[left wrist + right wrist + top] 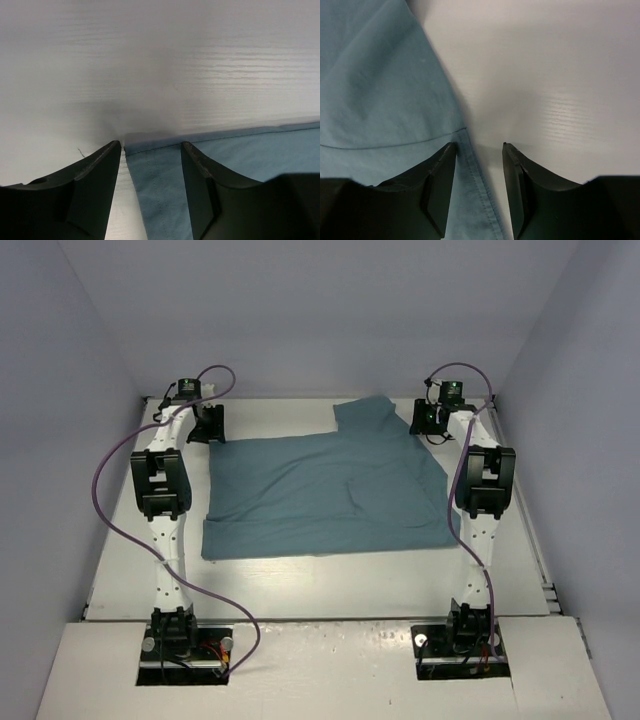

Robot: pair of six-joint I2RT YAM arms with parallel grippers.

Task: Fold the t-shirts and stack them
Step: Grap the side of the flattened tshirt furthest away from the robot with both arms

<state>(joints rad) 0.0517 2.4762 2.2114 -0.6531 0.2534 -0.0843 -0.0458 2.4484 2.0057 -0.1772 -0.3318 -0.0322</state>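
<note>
The teal t-shirt [320, 495] lies spread flat on the white table [330, 585], with one sleeve sticking out at the far right. My left gripper [208, 425] is low over the shirt's far left corner. In the left wrist view its jaws [151, 144] stand open astride that hemmed corner of the t-shirt [250, 150], not pinching it. My right gripper [430, 420] is at the far right edge, beside the sleeve. In the right wrist view it [479, 145] is open, with the stitched hem of the t-shirt [380, 90] running between its fingers.
Pale walls close off the table at the back and on both sides. Both arms reach from their bases at the near edge along the shirt's left and right sides. Purple cables loop off each arm.
</note>
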